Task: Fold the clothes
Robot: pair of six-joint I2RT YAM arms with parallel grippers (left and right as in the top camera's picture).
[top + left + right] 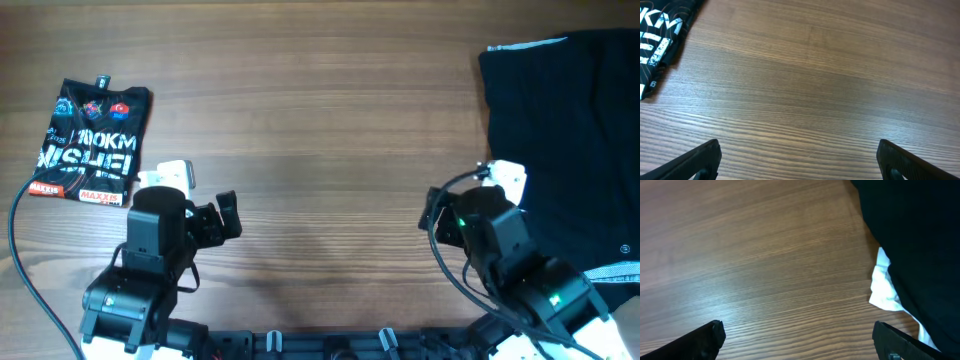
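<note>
Folded jersey (93, 140) far left, long axis front-to-back, top pointing away; left gripper (799, 150), right gripper (799, 330) spread

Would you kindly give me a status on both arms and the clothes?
Left gripper, right gripper: jaws open, empty. Printed jersey lies folded, far left. Dark garment spread at right, white cloth at its edge. Nothing in the way.

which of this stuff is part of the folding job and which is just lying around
job:
black jersey, already folded
dark garment, not folded
white cloth at its edge

lying about:
black cable, probably just rig wiring
</note>
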